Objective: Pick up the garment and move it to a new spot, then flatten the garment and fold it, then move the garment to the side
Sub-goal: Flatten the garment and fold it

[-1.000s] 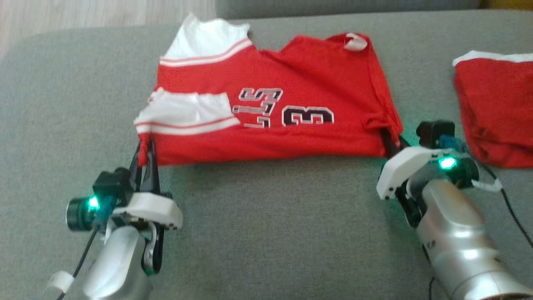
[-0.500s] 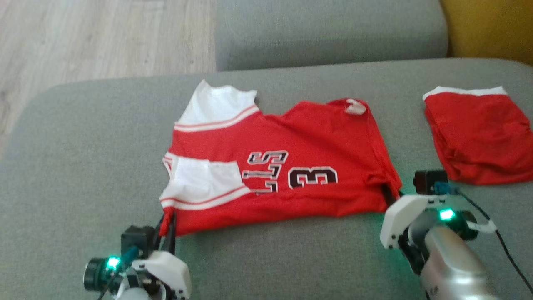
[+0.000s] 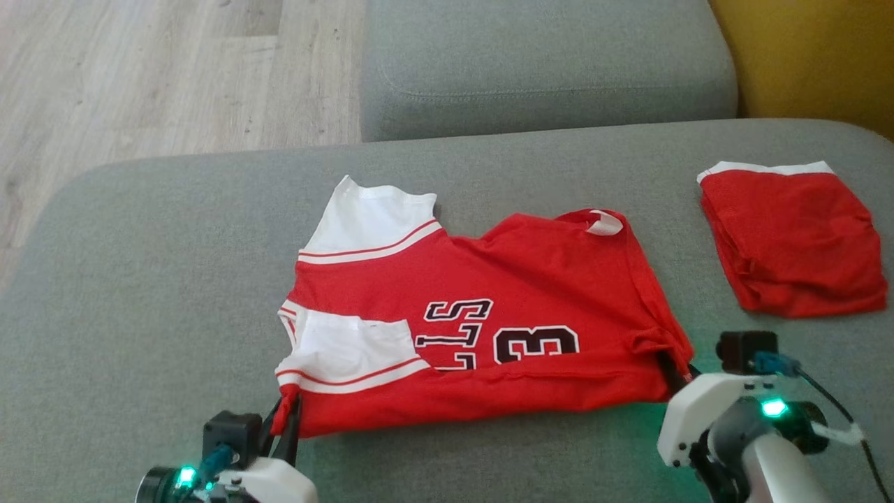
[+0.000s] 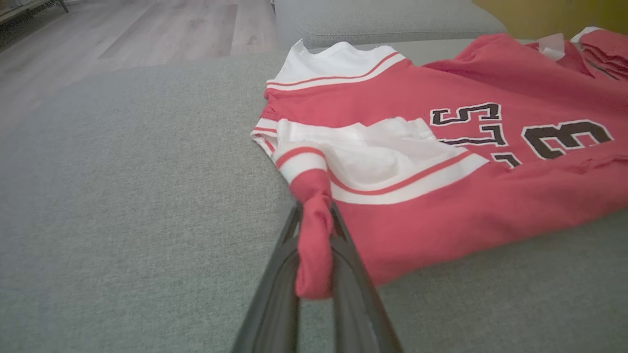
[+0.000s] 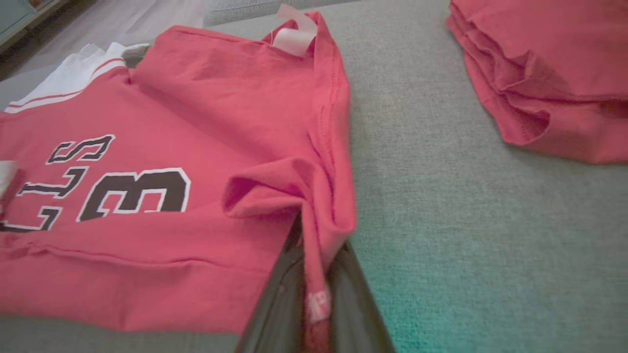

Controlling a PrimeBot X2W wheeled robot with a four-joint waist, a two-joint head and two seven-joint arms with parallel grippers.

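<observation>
Your red jersey (image 3: 503, 293) lies across the middle of the grey sofa cushion (image 3: 140, 279). It looks folded lengthwise, with the number facing up and the white sleeves toward your left. Your left gripper (image 4: 314, 211) is closed on a bunched red corner at the near left edge. Your right gripper (image 5: 319, 235) is pinched on the near right corner, where the hem puckers into a small fold.

Both grips hold only a thin twist of cloth, so pulling the arms apart or lifting fast could slip a corner free and let that side collapse. If one arm rises ahead of the other, the fold would likely skew and the white sleeve (image 3: 349, 349) lying on top could flop open.

A second folded red garment (image 3: 789, 244) sits near on your right, apart from the jersey. Sliding the jersey that way could drag it over that pile.
</observation>
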